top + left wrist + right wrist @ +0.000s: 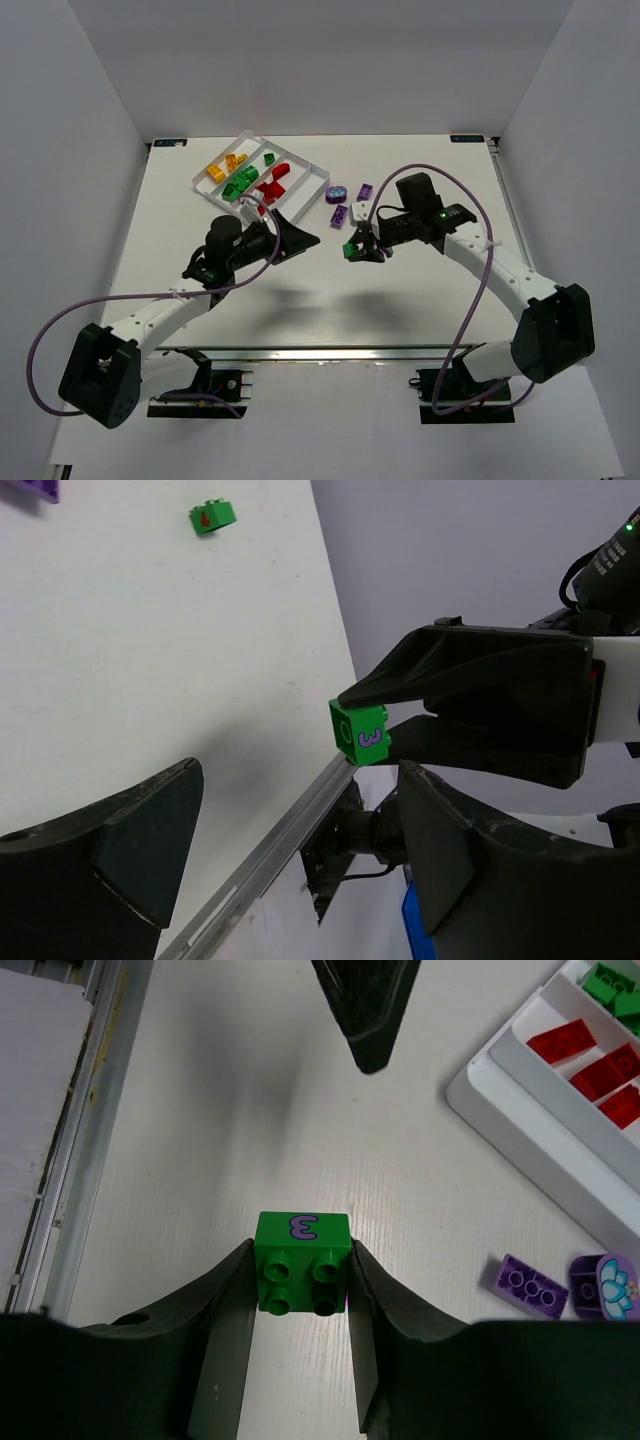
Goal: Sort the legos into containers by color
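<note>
Gripping a squarish green brick (302, 1265) right of the tray (490, 1080): right gripper (300, 1250).
Studs face its wrist; left gripper (300, 780) gapes wide.

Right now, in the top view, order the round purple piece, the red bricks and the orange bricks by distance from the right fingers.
1. Round purple piece, on the table right of the tray.
2. Red bricks, mid-tray.
3. Orange bricks, along the tray's left side.
</note>
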